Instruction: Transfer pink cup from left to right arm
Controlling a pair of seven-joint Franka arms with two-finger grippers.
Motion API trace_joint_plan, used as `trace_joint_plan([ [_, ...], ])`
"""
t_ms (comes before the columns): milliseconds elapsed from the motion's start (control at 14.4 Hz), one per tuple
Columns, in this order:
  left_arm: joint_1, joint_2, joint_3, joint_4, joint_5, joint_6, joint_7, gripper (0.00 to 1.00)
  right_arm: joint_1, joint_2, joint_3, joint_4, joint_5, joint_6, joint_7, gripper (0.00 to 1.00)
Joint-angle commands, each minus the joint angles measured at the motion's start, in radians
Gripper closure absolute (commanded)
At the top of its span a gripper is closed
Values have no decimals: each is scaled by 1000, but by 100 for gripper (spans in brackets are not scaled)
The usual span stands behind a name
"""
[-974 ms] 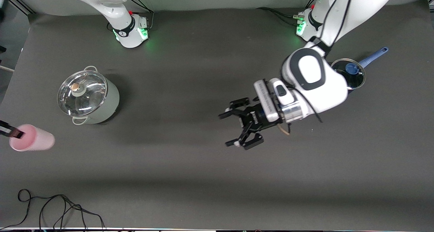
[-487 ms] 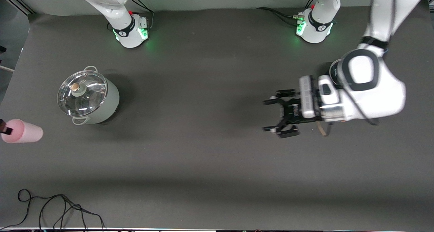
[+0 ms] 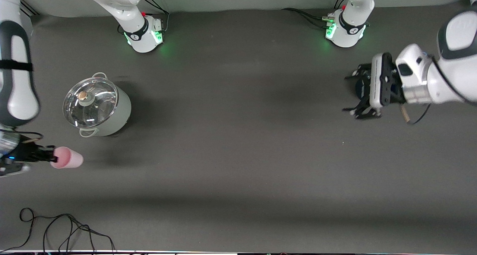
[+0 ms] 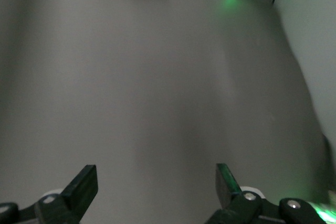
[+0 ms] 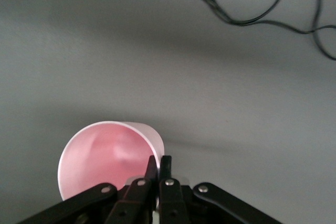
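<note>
Now the right gripper [image 3: 52, 159] has carried the pink cup [image 3: 69, 158] inward.

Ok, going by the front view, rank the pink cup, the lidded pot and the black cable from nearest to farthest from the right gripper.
1. Small light-pink plastic cup, pinched in the right gripper's fingers.
2. Grey-green pot with glass lid, toward the right arm's base.
3. Thin black looped cable, at the camera-side table edge.

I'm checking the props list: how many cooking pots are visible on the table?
1: a lidded steel pot at the right arm's end, farther from the camera than the pink cup. Another may be hidden under the left gripper.
</note>
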Motion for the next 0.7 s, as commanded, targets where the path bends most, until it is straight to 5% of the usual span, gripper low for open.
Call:
trace_joint_plan([
  [0,-12,-115,-8,18,180,-102,-263,0,21,67,1,-9,17,98,-36,100],
  [417,-13,-140,-10,66,276,-158,-1008,0,37,173,7,38,7,164,-42,100],
  [626,-9,-136,-4,64,356,-146,-1176,0,38,193,7,63,9,164,-41,100],
])
